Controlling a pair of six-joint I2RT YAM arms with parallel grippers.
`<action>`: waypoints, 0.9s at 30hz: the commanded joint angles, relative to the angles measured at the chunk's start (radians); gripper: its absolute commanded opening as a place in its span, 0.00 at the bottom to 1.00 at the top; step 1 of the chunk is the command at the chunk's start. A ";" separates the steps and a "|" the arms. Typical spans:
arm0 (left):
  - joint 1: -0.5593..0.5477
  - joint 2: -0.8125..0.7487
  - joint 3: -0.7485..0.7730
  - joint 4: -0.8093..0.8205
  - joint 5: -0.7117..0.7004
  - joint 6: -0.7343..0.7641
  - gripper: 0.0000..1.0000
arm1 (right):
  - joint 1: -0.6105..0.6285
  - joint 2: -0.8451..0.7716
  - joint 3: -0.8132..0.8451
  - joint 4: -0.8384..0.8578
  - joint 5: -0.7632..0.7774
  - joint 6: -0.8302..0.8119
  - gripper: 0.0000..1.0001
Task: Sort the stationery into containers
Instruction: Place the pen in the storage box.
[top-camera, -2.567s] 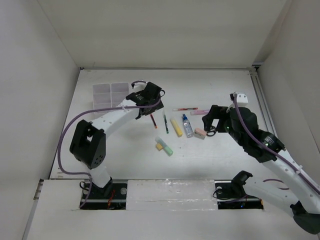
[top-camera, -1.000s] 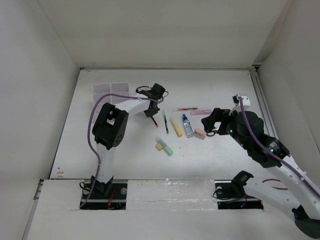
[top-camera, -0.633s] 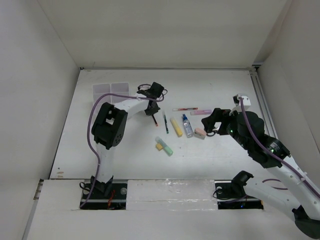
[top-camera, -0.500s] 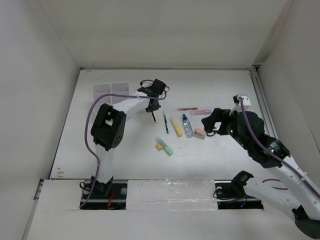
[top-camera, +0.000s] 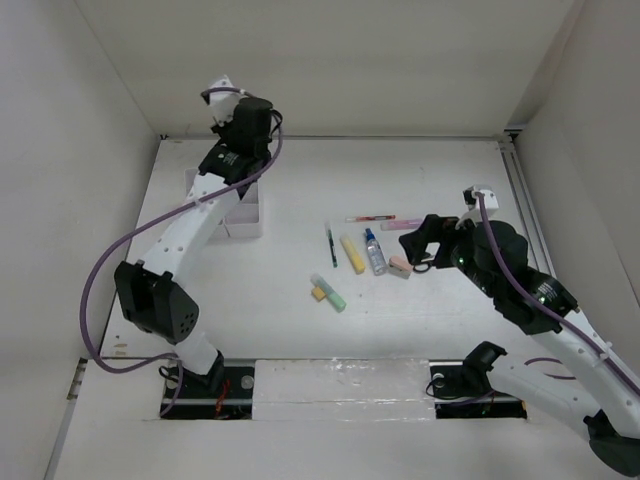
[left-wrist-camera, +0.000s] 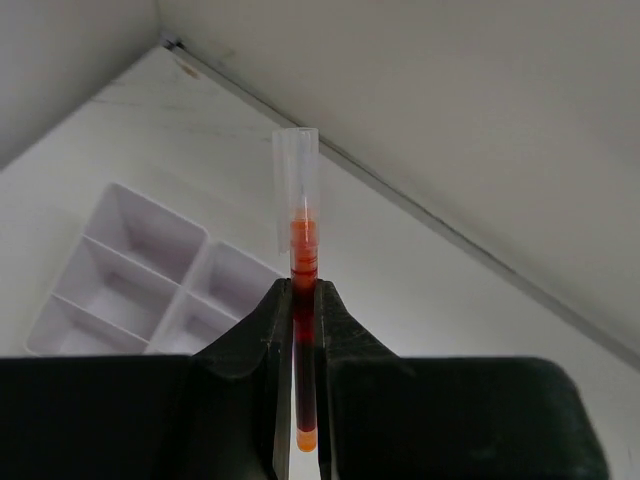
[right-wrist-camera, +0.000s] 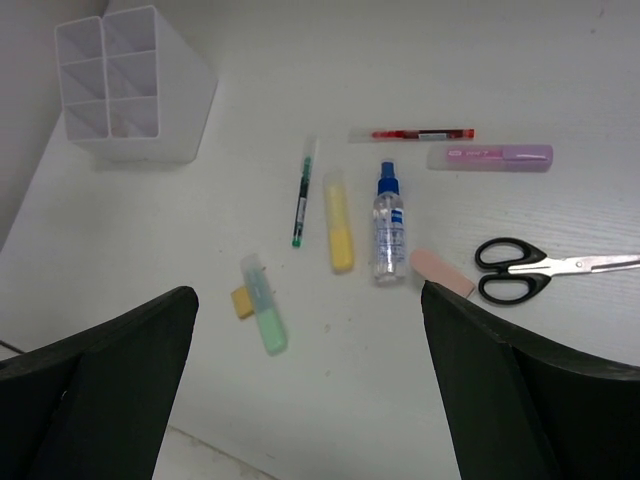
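left end effector (left-wrist-camera: 297, 300) is clamped on a red pen (left-wrist-camera: 299, 262), its clear cap poking out past the tips. the organiser tray (left-wrist-camera: 140, 225) sits beneath & off to its left. right end effector (right-wrist-camera: 305, 298) has fingers wide apart over the desk (right-wrist-camera: 150, 230), w/ bottle (right-wrist-camera: 386, 225), yellow highlighter (right-wrist-camera: 340, 222), pink eraser (right-wrist-camera: 441, 273) & scissors (right-wrist-camera: 540, 268) just ahead of it.

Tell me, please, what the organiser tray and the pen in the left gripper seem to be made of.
The organiser tray looks like white moulded plastic, with thin, smooth walls. The pen in the left gripper seems clear plastic: red ink shows through its barrel, and the cap is see-through.
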 joint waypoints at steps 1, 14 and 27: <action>0.097 -0.024 -0.047 0.074 -0.121 -0.006 0.00 | -0.002 -0.014 -0.004 0.077 -0.040 -0.018 1.00; 0.256 -0.159 -0.335 0.520 -0.127 0.061 0.00 | -0.002 -0.002 -0.055 0.137 -0.102 -0.018 1.00; 0.220 -0.097 -0.469 0.810 -0.030 0.059 0.00 | -0.002 0.027 -0.093 0.168 -0.111 0.000 1.00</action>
